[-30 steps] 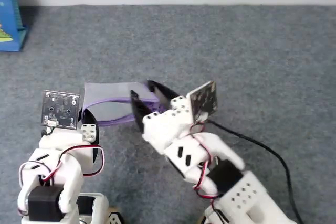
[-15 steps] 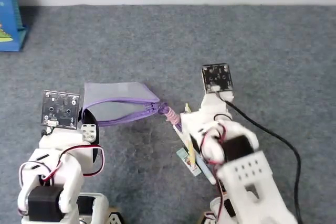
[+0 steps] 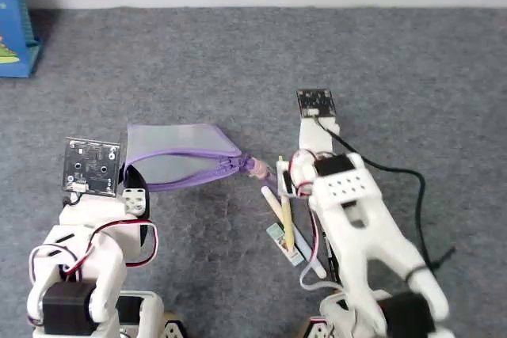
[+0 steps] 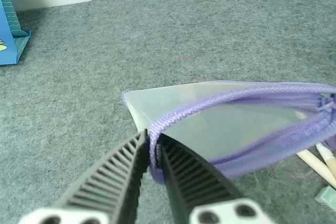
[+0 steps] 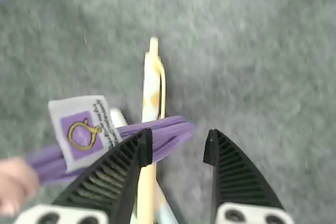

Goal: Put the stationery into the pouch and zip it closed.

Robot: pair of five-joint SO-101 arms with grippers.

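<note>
A translucent pouch [image 3: 178, 156] with a purple zipper lies on the grey carpet, its mouth partly unzipped. Its pink pull [image 3: 257, 168] points toward the right arm. My left gripper [image 4: 152, 153] is shut on the pouch's [image 4: 226, 124] zipper edge at the closed end. Just right of the pull lies a pile of stationery [image 3: 289, 223] with a yellow pen [image 5: 152, 87], a purple strap [image 5: 170, 128] bearing a white tag [image 5: 84, 129], and a small eraser [image 3: 283, 243]. My right gripper [image 5: 178, 139] hangs open just above these things, one finger at the purple strap's end.
A blue box [image 3: 16, 29] stands at the far left by the white wall. The right arm's black cable [image 3: 396, 172] trails over the carpet to its right. Bare carpet stretches beyond the pouch.
The right arm has swung away from the pouch's mouth to the right and now stands over the stationery, which it hid before. The left arm and pouch have stayed put.
</note>
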